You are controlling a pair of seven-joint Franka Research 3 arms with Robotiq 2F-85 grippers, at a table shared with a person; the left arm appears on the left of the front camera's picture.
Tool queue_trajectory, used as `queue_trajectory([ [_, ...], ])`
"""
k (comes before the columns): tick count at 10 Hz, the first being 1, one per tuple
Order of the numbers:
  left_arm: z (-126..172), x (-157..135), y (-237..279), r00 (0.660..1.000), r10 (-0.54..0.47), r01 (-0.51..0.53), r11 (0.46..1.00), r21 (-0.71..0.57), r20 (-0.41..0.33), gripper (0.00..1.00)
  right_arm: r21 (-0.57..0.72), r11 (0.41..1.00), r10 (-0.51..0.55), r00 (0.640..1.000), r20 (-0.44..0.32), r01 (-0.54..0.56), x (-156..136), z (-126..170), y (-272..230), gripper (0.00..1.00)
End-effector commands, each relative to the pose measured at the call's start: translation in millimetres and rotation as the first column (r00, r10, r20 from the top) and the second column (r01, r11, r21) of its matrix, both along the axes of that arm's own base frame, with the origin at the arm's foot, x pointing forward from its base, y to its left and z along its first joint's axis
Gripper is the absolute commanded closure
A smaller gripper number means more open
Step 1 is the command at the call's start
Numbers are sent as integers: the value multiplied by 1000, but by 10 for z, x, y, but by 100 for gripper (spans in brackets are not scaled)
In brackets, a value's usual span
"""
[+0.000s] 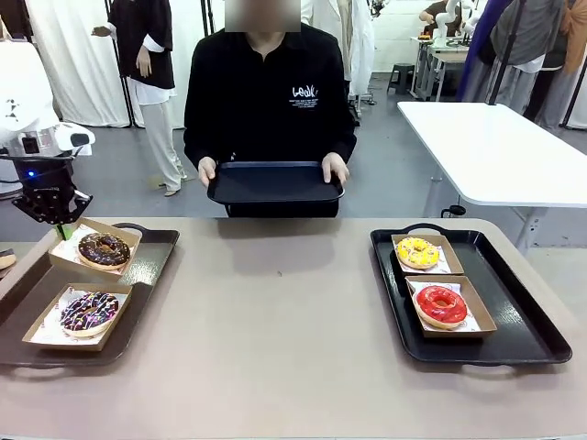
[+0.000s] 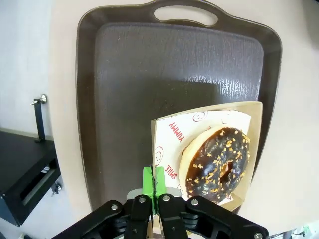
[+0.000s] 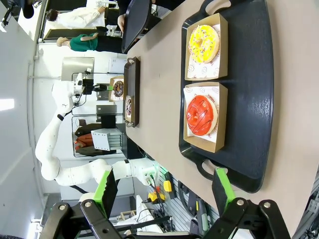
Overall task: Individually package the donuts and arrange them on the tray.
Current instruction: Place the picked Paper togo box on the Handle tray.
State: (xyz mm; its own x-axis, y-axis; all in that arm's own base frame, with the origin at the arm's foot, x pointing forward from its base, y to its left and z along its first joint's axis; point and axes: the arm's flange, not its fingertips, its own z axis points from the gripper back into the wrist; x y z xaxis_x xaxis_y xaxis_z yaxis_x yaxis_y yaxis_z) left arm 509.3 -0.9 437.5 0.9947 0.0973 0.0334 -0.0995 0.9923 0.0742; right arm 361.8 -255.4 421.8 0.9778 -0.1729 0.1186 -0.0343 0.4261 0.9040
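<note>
Two left fingers (image 2: pixel 154 181) pinched on box (image 2: pixel 256 134) edge beside chocolate donut (image 2: pixel 218 164), right fingers (image 3: pixel 223 185) wide.

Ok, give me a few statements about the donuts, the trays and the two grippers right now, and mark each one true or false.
1. The left gripper is shut on the corner of a shallow brown cardboard box holding a chocolate-iced sprinkled donut. True.
2. The right gripper is shut. False: it is open.
3. The glossy red ring donut sits nearer the robot than the yellow ring donut. True.
4. The person's hands are empty. False: they hold a dark plastic tray.
5. The red donut lies bare on the table. False: it sits in a box.
</note>
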Motion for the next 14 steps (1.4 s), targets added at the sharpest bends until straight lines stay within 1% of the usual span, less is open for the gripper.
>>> queue_trajectory([
  [1,59,-84,-1,1000,0,0,1000,2,3,99,3,1000,-1,1000,1,1,-6,4,-1,0],
  [4,59,-84,-1,1000,0,0,1000,2,3,99,3,1000,-1,1000,1,1,-6,4,-1,0],
  [5,70,-37,1,1000,1,-1,1000,1,7,99,3,1000,-1,1000,1,1,-6,4,-1,0],
  [6,7,113,66,1000,-10,10,1000,-12,10,99,3,1000,-1,1000,1,1,-6,4,-1,0],
  [10,-248,371,278,1000,-1,1,1000,-31,9,99,3,1000,-1,1000,1,1,-6,4,-1,0],
  [12,-394,452,283,1000,-19,20,999,-31,23,99,3,1000,-1,1000,1,1,-6,4,-1,0],
  [14,-517,500,219,998,-54,54,999,-1,33,99,3,1000,-1,1000,1,1,-6,4,-1,0],
])
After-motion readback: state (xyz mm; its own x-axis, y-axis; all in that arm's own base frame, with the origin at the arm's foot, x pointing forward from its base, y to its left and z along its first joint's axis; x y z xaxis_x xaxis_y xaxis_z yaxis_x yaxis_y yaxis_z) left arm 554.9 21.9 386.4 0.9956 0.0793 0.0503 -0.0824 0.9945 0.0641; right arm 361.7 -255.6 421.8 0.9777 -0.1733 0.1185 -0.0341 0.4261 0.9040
